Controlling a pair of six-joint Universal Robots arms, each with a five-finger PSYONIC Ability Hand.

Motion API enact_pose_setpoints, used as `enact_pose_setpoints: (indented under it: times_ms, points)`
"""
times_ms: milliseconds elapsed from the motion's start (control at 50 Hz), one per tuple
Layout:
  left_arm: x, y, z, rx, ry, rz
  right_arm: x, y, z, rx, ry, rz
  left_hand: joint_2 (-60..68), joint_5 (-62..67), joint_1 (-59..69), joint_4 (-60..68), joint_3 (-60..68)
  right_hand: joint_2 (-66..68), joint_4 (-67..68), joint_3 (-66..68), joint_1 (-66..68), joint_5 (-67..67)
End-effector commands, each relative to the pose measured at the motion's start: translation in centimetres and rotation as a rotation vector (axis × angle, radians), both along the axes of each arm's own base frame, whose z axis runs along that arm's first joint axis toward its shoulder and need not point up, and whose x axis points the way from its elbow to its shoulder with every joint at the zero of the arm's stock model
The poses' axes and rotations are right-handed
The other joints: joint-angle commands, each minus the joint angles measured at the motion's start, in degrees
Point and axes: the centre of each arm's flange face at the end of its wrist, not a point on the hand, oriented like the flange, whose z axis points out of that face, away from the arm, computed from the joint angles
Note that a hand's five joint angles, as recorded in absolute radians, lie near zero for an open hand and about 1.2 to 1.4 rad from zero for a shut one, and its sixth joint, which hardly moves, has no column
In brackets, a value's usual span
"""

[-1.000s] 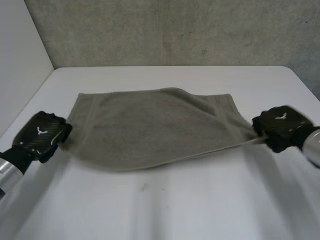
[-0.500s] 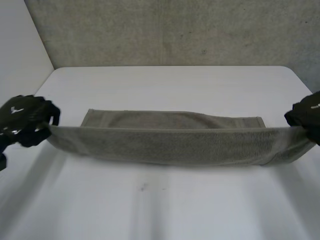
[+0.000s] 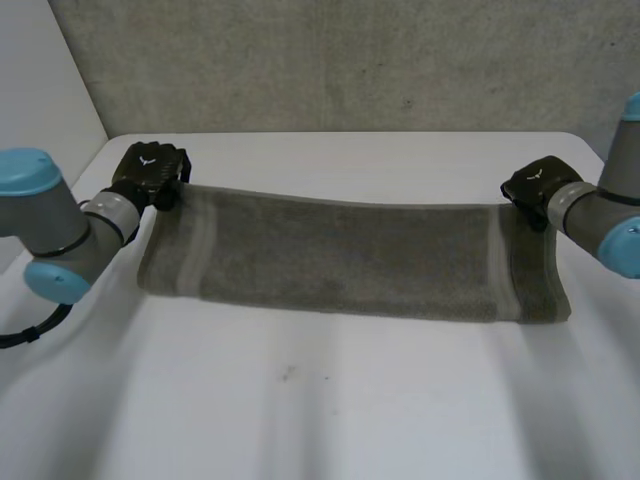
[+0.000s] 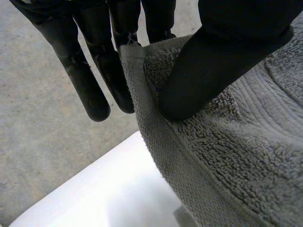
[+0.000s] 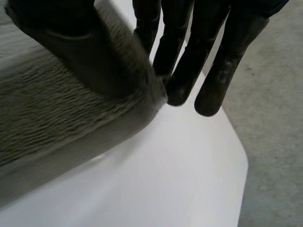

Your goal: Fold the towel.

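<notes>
A grey-green towel point(image 3: 340, 255) lies folded in a long band across the white table point(image 3: 330, 400), with pale stripes near both ends. My left hand point(image 3: 150, 172) is at the towel's far left corner. In the left wrist view its thumb point(image 4: 213, 61) presses on the towel point(image 4: 236, 156) and its fingers point(image 4: 94, 90) reach behind the hem, pinching the corner. My right hand point(image 3: 540, 185) is at the far right corner. There its thumb point(image 5: 80, 47) lies on the towel point(image 5: 57, 113), whose corner rests against the fingers point(image 5: 208, 71).
A grey wall runs behind the table's far edge. A small dark mark point(image 3: 288, 374) sits on the table in front of the towel. The table's corner point(image 5: 236, 161) and the grey floor point(image 5: 274, 118) lie just past my right hand.
Both hands lifted the towel's edge, pulled it taut, then carried it away from me to the far side. The towel now lies doubled over as a band.
</notes>
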Motion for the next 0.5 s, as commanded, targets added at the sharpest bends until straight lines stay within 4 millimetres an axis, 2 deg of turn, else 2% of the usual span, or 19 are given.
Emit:
enact_pose_setpoints:
  times_ms: [20,80,160,180,200,240,260,280,300,320,340,360,380,400,420,440,460,480,500]
  points:
    - [-0.8,-0.8,-1.1,-0.012,-0.004,0.015,1.2,-1.6,-1.3,-0.074,-0.003,-0.007,-49.16,-48.33,-48.01,-49.22,-49.11,-50.36,-50.99,-51.24,-49.63,-50.59]
    - [-1.4,-0.4,-1.1,-0.009,-0.006,0.004,1.2,-2.0,-0.9,-0.105,-0.012,-0.018,-59.79,-58.97,-58.64,-59.85,-59.74,-50.36,-50.99,-51.24,-49.63,-50.59]
    - [-2.0,0.4,-0.9,0.003,-0.001,-0.008,0.5,-2.3,1.3,-0.156,-0.103,-0.087,-59.79,-58.97,-58.64,-59.85,-59.74,-50.36,-50.99,-51.24,-49.63,-50.59]
    - [-2.0,0.8,-0.2,0.0,0.001,-0.01,0.3,-2.0,2.5,-0.156,-0.155,-0.107,-59.79,-58.97,-58.64,-59.85,-59.74,-50.36,-50.99,-51.24,-49.63,-50.59]
    - [-1.8,1.5,0.8,-0.002,0.001,-0.008,0.3,-2.0,2.5,-0.156,-0.155,-0.107,-59.79,-58.97,-58.64,-59.85,-59.74,-50.36,-50.99,-51.24,-49.63,-50.59]
    - [-1.7,2.4,1.6,0.004,0.003,-0.008,-0.1,-0.3,3.9,-0.109,-0.234,-0.126,-59.79,-58.97,-58.64,-59.85,-59.74,-50.36,-50.99,-51.24,-49.63,-50.59]
    - [-1.7,2.4,1.6,0.004,0.003,-0.008,-0.1,-0.3,3.9,-0.108,-0.234,-0.127,-59.79,-58.97,-58.64,-59.85,-59.74,-50.36,-50.99,-51.24,-49.63,-50.59]
    - [-1.5,3.4,2.2,0.013,0.001,-0.008,-0.5,0.9,4.6,-0.087,-0.255,-0.136,-59.79,-58.97,-58.64,-59.85,-59.74,-50.36,-50.99,-51.24,-49.63,-50.59]
    - [-1.3,4.6,3.1,0.013,0.002,-0.009,-0.5,0.9,4.6,-0.087,-0.256,-0.136,-59.79,-58.97,-58.64,-59.85,-59.74,-50.36,-50.99,-51.24,-49.63,-50.59]
    - [-1.3,4.6,3.1,0.013,0.002,-0.009,-1.0,2.0,5.3,-0.072,-0.267,-0.148,-59.79,-58.97,-58.64,-59.85,-59.74,-50.36,-50.99,-51.24,-49.63,-50.59]
    - [-1.0,5.8,4.0,0.014,0.003,-0.009,-1.5,3.2,5.6,-0.056,-0.265,-0.157,-59.79,-58.97,-58.64,-59.85,-59.74,-50.36,-50.99,-51.24,-49.63,-50.59]
    - [-0.8,7.2,4.7,0.019,0.006,-0.009,-1.5,3.2,5.6,-0.056,-0.265,-0.157,-59.79,-58.97,-58.64,-59.85,-59.74,-50.36,-50.99,-51.24,-49.63,-50.59]
    - [-0.8,7.2,4.7,0.019,0.006,-0.009,-2.1,4.5,5.6,-0.032,-0.263,-0.16,-59.79,-58.97,-58.64,-59.85,-59.74,-50.36,-50.99,-51.24,-49.63,-50.59]
    - [-0.7,8.5,5.4,0.023,0.013,-0.011,-2.4,5.7,5.4,0.0,-0.263,-0.155,-59.79,-58.97,-58.64,-59.85,-59.74,-50.36,-50.99,-51.24,-49.63,-50.59]
    - [-0.7,8.5,5.4,0.023,0.013,-0.011,-2.4,5.7,5.4,0.001,-0.263,-0.155,-59.79,-58.97,-58.64,-59.85,-59.74,-50.36,-50.99,-51.24,-49.63,-50.59]
    - [-0.5,9.7,5.9,0.027,0.027,-0.012,-2.8,6.8,4.9,0.039,-0.265,-0.146,-59.79,-58.97,-58.64,-59.85,-59.74,-50.36,-50.99,-51.24,-49.63,-50.59]
    - [-0.4,10.8,6.3,0.033,0.046,-0.013,-2.8,6.8,4.9,0.039,-0.265,-0.146,-59.79,-58.97,-58.64,-59.85,-59.74,-50.36,-50.99,-51.24,-49.63,-50.59]
    - [-0.4,10.8,6.3,0.033,0.047,-0.013,-3.1,7.9,4.4,0.077,-0.271,-0.142,-59.79,-58.97,-58.64,-59.85,-59.74,-50.36,-50.99,-51.24,-49.63,-50.59]
    - [-0.4,11.8,6.6,0.045,0.072,-0.009,-3.2,8.9,3.8,0.111,-0.28,-0.135,-59.79,-58.97,-58.64,-59.85,-59.74,-47.63,-48.27,-48.51,-46.91,-47.86]
